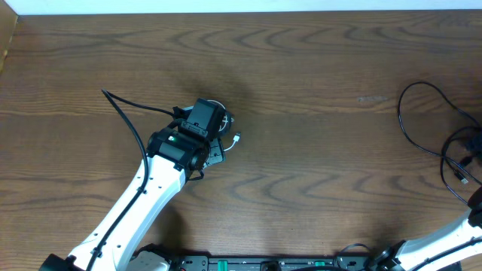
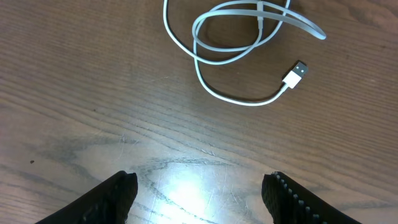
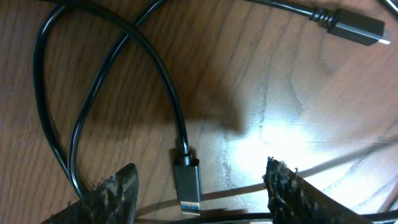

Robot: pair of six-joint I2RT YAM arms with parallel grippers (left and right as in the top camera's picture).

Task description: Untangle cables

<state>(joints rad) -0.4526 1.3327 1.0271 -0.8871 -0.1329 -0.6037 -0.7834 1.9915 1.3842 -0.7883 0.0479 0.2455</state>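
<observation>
Left gripper point(image 2: 199, 198): you have its fingers point(image 2: 118, 196) spread wide with nothing between them, only bare table point(image 2: 74, 74). It hangs well above the wood, probably poised for a pick.

White cable point(image 2: 245, 102): it lies ahead of your left fingertips, clear of both. It is laid in a few loose overlapping loops, and no black cord shows among them.

White plug point(image 2: 296, 73): this is the free end of the white cable. It lies ahead of your right-hand finger and outside the loops, so it looks the easiest end to draw out.

Black cable point(image 1: 401, 120): it is well apart from the white one, at the far right of the table. The cords look parted from each other already, but each needs straightening.

Right gripper point(image 3: 202, 180): you have these fingers wide apart too, gripping nothing. They straddle part of the black cable, likely lined up to close on it.

Black plug point(image 3: 188, 183): it lies flat between your right fingers, nearer the left one, and touches neither. Its cord runs forward into a big loop.

Second black plug point(image 3: 354, 26): it lies far ahead of your right finger, out of the jaws' span.

Risk: closing on a crossing strand could drag the whole loop along.
</observation>
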